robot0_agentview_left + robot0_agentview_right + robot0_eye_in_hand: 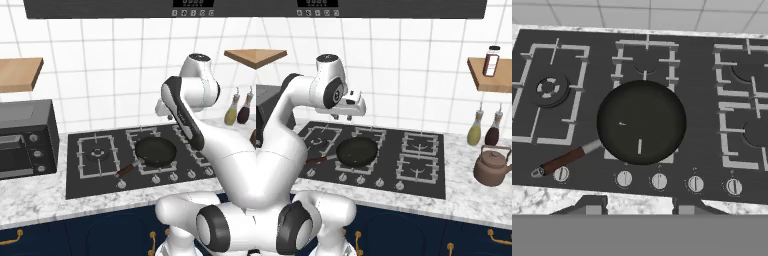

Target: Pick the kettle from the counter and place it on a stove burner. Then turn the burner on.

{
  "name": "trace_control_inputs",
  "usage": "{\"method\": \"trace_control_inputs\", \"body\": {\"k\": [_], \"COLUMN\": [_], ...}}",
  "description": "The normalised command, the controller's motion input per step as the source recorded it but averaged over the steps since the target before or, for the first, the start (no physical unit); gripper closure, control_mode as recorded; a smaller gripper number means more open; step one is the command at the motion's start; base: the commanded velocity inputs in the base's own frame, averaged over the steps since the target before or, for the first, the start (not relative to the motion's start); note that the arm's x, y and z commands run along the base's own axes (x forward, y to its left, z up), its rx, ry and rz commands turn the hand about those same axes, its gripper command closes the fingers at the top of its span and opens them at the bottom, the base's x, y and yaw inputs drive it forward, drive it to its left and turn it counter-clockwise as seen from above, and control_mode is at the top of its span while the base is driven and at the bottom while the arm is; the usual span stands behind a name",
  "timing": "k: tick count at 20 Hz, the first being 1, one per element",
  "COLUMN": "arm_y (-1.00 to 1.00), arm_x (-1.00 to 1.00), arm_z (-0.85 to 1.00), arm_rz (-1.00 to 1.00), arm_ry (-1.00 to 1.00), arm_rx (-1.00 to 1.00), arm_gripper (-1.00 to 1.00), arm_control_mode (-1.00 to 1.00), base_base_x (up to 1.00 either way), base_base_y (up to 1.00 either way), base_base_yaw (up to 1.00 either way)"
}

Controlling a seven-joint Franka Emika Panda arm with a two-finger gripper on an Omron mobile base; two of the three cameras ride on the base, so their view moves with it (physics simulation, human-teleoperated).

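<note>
Black cooktop [145,160] is lying ahead of you in the left base view, set into the marble counter [30,200]. You are seeing a frying pan [156,152] sitting on a middle grate with its brown handle pointing toward the knobs, a toaster oven [25,140] standing at the left, and 2 slim bottles [238,109] standing on the counter by the wall at the right. Your white arm is rising across the right side, hiding the hand.

Right base view: the gripper [342,117] is hovering above the cooktop's middle, roughly over the pan. Its fingers are standing parted with nothing between them. The kettle [494,167] is sitting upright on the counter to the right of the cooktop, well apart from the gripper, in front of the 2 bottles. The nearest stove burner [417,169] beside it is standing bare. A jar [491,61] is resting on a wooden shelf [491,75] above.

Hand view: you are looking down on the pan, 5 silver knobs [659,180] running along the front edge, and the 2 finger tips [592,209] showing partly spread at the bottom.
</note>
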Motion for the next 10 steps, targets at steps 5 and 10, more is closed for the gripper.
{"method": "trace_control_inputs", "body": {"k": [5,10], "arm_y": [-0.4,-0.93], "arm_x": [-0.27,-0.38], "arm_z": [0.0,0.0], "arm_rz": [0.0,0.0], "arm_ry": [-0.13,-0.21], "arm_rx": [0.02,-0.06], "arm_gripper": [-1.0,-1.0], "arm_control_mode": [-1.0,-1.0], "base_base_x": [0.0,0.0], "base_base_y": [0.0,0.0], "base_base_yaw": [0.0,0.0]}}
